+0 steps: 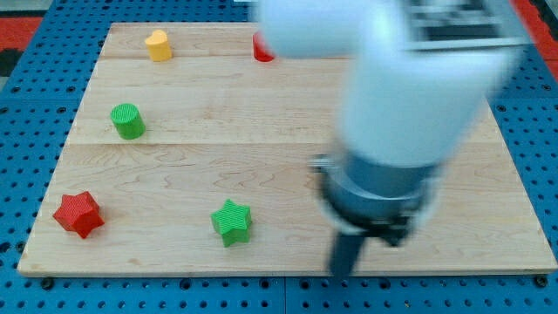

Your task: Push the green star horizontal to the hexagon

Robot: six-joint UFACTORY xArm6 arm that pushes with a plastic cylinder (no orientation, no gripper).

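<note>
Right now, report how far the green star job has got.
Done: nothing visible yet. The green star sits near the view's bottom, far below the yellow heart at the top left.
In hand: my tip is down at the bottom, right of the star and apart from it.
Left: reach the star and push it up level with the hexagon.

my tip (343, 272), low, view's bottom

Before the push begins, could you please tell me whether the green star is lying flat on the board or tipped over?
Flat: the green star shows its star-shaped top face to the camera and rests on the board.
</note>
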